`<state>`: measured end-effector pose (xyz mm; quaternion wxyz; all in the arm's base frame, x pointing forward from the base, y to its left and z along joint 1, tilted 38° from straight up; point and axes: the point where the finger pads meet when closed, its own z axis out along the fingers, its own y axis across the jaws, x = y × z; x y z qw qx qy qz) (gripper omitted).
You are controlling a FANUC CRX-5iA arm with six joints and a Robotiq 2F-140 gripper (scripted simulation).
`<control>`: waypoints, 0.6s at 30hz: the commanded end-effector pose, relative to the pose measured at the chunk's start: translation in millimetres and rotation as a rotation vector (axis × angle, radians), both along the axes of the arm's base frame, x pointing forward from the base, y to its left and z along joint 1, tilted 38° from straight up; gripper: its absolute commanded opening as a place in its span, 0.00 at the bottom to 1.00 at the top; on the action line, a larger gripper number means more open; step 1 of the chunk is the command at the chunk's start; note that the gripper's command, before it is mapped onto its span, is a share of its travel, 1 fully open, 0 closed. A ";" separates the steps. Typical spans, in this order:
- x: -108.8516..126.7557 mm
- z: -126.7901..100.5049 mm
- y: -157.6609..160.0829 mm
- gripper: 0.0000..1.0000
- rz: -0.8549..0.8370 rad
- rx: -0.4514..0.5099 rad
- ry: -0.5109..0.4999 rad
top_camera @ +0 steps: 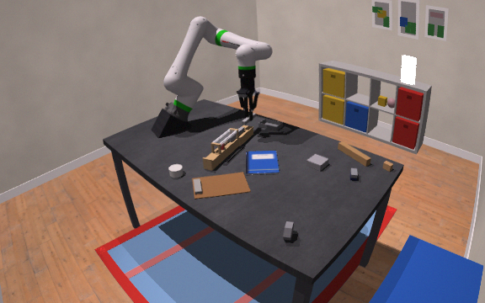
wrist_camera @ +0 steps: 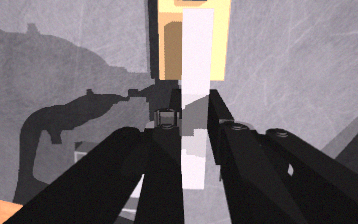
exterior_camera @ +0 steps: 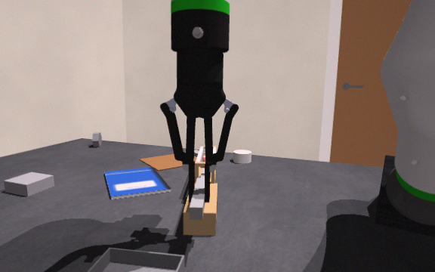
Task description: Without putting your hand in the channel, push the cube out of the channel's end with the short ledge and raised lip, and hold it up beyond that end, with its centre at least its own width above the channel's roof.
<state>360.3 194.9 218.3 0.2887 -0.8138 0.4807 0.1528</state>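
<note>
The tan wooden channel (top_camera: 213, 163) (exterior_camera: 202, 227) (wrist_camera: 220, 50) lies on the table, its roof of pale strips (top_camera: 226, 135) over the middle stretch. The red cube (top_camera: 222, 146) (exterior_camera: 204, 159) shows partly under the roof, inside the channel. My gripper (top_camera: 248, 116) (exterior_camera: 199, 196) (wrist_camera: 193, 105) points down, shut on a long pale grey bar (top_camera: 246, 120) (exterior_camera: 196, 212) (wrist_camera: 196, 50). It stands just outside the channel's end nearest the exterior camera. The bar runs along the channel's line, and its front part is above that end's ledge. The bar's exact height over the ledge is unclear.
An open grey tray (top_camera: 273, 124) (exterior_camera: 146, 255) lies near that channel end. A blue book (top_camera: 262, 164) (exterior_camera: 136, 185) lies beside the channel. A white cylinder (top_camera: 176, 171) (exterior_camera: 242, 156) and a brown board (top_camera: 226, 185) lie by its other end. A grey block (top_camera: 317, 162) lies farther off.
</note>
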 end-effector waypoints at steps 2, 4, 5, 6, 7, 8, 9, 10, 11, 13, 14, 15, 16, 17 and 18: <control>0.7 -1.7 1.5 0.10 -0.002 -0.001 -0.003; 0.7 -2.7 2.3 0.10 -0.002 -0.001 -0.003; 0.8 -4.0 3.3 0.10 -0.002 -0.001 -0.003; 0.9 -5.6 4.6 0.10 -0.002 -0.001 -0.003; 0.9 -7.3 6.0 0.10 -0.002 -0.001 -0.003; 1.0 -9.2 7.4 0.10 -0.002 -0.001 -0.003; 1.1 -11.2 8.9 0.10 -0.002 -0.001 -0.003; 1.2 -13.1 10.4 0.10 -0.002 -0.001 -0.003; 1.2 -14.8 11.8 0.10 -0.002 -0.001 -0.003; 1.4 -17.7 14.1 0.10 -0.002 -0.001 -0.003; 1.4 -18.8 14.9 0.10 -0.002 -0.001 -0.003; 1.4 -19.5 15.5 0.10 -0.002 -0.001 -0.003; 1.4 -19.9 15.8 0.10 -0.002 -0.001 -0.003; 1.4 -20.1 15.9 0.10 -0.002 -0.001 -0.003; 1.4 -20.1 15.9 0.10 -0.002 -0.001 -0.003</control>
